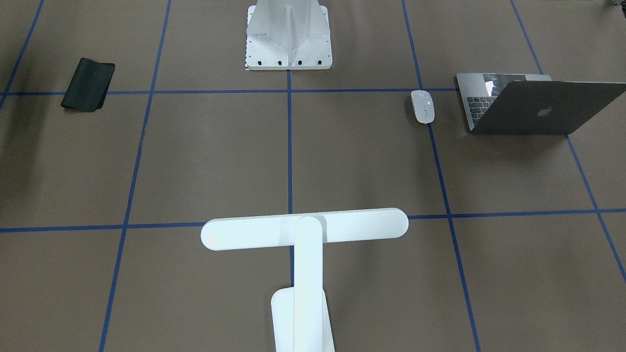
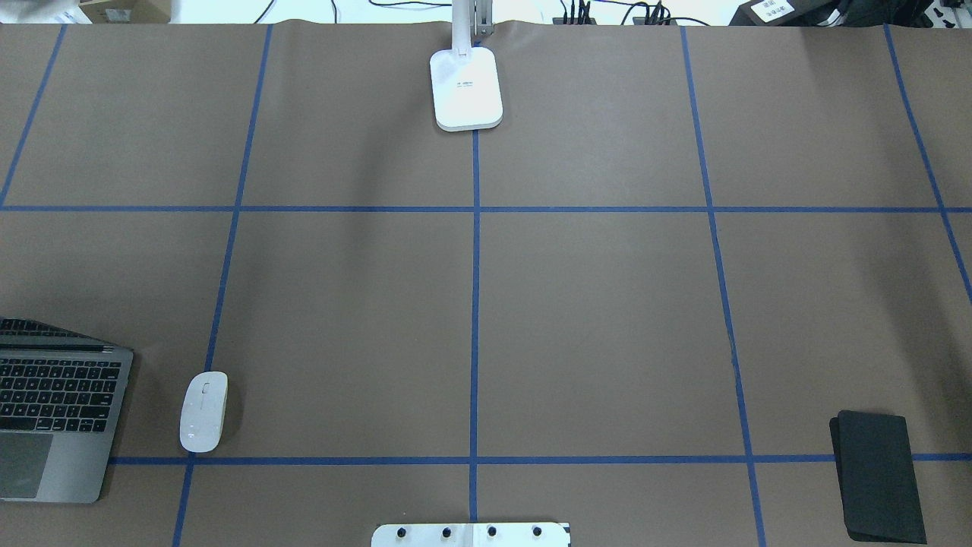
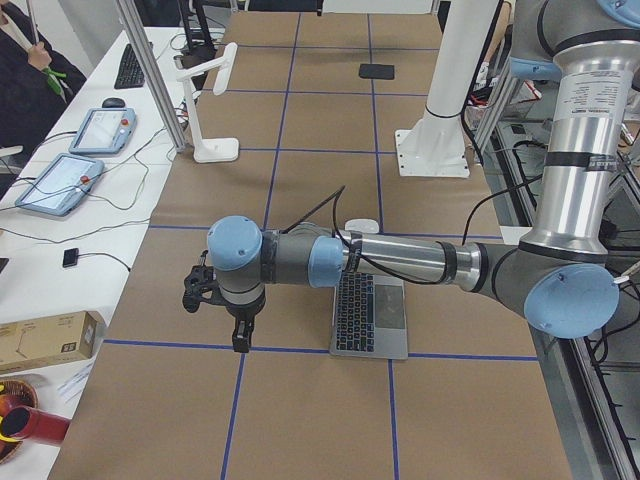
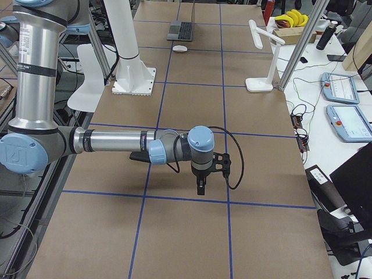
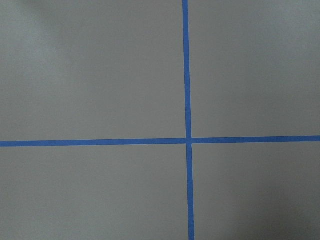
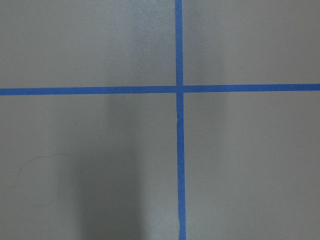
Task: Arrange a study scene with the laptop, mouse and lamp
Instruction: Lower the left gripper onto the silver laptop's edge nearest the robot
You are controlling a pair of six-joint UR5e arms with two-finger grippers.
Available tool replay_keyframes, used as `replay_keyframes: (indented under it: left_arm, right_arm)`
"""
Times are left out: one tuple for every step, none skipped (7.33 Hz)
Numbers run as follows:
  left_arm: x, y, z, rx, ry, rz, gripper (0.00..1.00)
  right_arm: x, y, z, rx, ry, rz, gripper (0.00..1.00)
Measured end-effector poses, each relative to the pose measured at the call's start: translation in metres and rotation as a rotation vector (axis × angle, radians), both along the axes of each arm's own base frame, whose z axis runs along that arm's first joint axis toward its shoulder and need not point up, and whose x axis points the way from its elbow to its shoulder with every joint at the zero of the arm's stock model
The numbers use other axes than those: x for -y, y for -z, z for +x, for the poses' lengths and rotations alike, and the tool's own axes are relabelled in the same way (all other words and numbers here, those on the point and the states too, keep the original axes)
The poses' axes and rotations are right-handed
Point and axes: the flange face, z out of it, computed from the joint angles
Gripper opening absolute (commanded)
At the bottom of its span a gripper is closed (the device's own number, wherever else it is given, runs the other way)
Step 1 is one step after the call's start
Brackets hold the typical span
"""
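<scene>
The laptop [image 2: 53, 410] stands open at the table's near left edge; it also shows in the front view [image 1: 538, 110]. The white mouse [image 2: 203, 411] lies just right of it, apart from it. The white lamp [image 1: 304, 229] stands at the far middle edge, its base [image 2: 466, 90] on the centre tape line. My left gripper [image 3: 240, 338] hangs over bare paper beyond the laptop's left side. My right gripper [image 4: 200, 187] hangs over bare paper towards the table's right end. Both show only in the side views, so I cannot tell whether they are open or shut.
A flat black mat [image 2: 879, 475] lies at the near right. The white ribbed mount [image 1: 288, 36] stands at the near middle edge. Blue tape lines [image 2: 474, 304] grid the brown paper. Both wrist views show only paper and a tape cross [image 5: 188, 140].
</scene>
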Motion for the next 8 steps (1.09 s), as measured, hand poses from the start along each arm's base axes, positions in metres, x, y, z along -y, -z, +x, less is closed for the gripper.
replay_keyframes:
  left_arm:
    - [0.000,0.000,0.000,0.000,0.000,0.000,0.99]
    - [0.000,0.000,0.000,-0.001,0.002,-0.002,0.99]
    - [0.000,0.001,0.000,-0.004,0.016,-0.019,0.99]
    - [-0.007,0.007,0.001,-0.012,0.063,-0.071,0.99]
    - [-0.024,0.019,0.003,-0.024,0.132,-0.146,0.99]
    - [-0.049,0.034,0.006,-0.038,0.214,-0.239,0.99]
    - [-0.073,0.042,0.009,-0.049,0.285,-0.326,0.99]
    - [-0.094,0.043,0.011,-0.060,0.349,-0.411,0.99]
  right_arm:
    - [0.001,0.002,0.000,0.001,-0.001,0.002,1.00]
    - [0.003,0.006,-0.001,-0.001,-0.003,0.009,1.00]
    - [0.004,0.008,-0.001,-0.009,-0.004,0.016,1.00]
    - [0.003,0.007,-0.001,-0.023,-0.004,0.014,1.00]
    - [-0.001,0.004,-0.001,-0.044,-0.004,0.011,1.00]
    - [-0.007,0.001,-0.001,-0.064,0.000,0.009,1.00]
    - [-0.015,-0.003,-0.002,-0.065,0.009,0.004,1.00]
    - [-0.027,-0.003,-0.003,-0.049,0.018,0.001,1.00]
